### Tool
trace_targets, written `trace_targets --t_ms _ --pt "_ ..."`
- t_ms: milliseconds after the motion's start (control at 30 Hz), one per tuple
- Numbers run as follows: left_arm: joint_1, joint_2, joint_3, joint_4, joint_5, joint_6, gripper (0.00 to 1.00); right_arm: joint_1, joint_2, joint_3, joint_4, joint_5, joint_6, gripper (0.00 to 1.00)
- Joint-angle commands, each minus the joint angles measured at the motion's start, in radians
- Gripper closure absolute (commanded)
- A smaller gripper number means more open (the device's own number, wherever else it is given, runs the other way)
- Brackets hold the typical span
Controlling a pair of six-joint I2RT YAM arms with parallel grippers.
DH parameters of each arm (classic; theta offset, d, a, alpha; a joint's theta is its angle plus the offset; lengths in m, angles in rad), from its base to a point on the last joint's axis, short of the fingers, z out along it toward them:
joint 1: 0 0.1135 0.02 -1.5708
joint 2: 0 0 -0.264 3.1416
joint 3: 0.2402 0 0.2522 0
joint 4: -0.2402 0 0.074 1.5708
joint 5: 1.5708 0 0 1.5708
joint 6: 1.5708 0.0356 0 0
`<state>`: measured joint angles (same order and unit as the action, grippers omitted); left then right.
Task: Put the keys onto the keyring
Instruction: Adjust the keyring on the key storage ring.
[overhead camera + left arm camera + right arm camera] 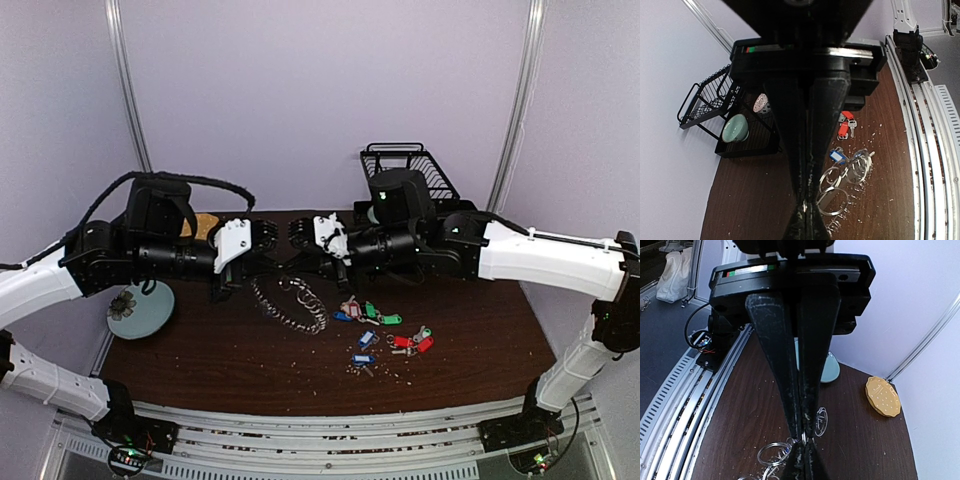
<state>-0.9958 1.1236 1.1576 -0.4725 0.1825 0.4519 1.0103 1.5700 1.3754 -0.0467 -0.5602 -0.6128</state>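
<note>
The left gripper [270,240] and the right gripper [296,236] meet tip to tip above the middle of the dark table [220,350]. Both are clenched: in each wrist view the fingers are pressed together with a silver ring of the keyring [290,304] nipped at the tips. From that pinch the chain of rings hangs down, and the rest of it loops in the air below the grippers.

The keys [390,321] lie loose on the table to the right of the keyring, in a small scatter with red, green and blue tags, apart from the chain's rings.

A pale blue plate [155,318] sits at the left edge under the left arm. A black wire rack [400,158] stands at the far right, and a round cork coaster [882,396] lies at the far left.
</note>
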Motion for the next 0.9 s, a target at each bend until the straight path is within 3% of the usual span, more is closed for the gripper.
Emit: trace_targets --t_ms 0,33,67,167,300,633,867 --pt "-0.004 -0.03 -0.008 0.128 0.007 -0.024 0.84 -0.008 -0.029 -0.044 0.191 -0.002 0.158 1.0" --pt "-0.003 -0.044 -0.023 0.162 0.0 -0.034 0.77 -0.014 -0.042 -0.081 0.291 -0.014 0.241 1.0" --pt "-0.002 -0.076 -0.056 0.203 -0.006 -0.045 0.75 -0.017 -0.055 -0.127 0.394 -0.023 0.32 1.0" --pt "0.008 -0.155 -0.135 0.333 0.021 -0.087 0.83 -0.016 -0.068 -0.225 0.634 -0.041 0.559 1.0" --pt "0.024 -0.188 -0.154 0.335 0.104 -0.139 0.88 0.004 -0.084 -0.305 0.839 0.022 0.708 1.0" --pt "0.056 -0.166 -0.221 0.402 0.122 -0.218 0.88 0.054 -0.078 -0.363 1.019 0.067 0.868 1.0" --pt "0.058 -0.13 -0.218 0.468 0.204 -0.235 0.87 0.078 -0.073 -0.364 1.017 0.097 0.836 1.0"
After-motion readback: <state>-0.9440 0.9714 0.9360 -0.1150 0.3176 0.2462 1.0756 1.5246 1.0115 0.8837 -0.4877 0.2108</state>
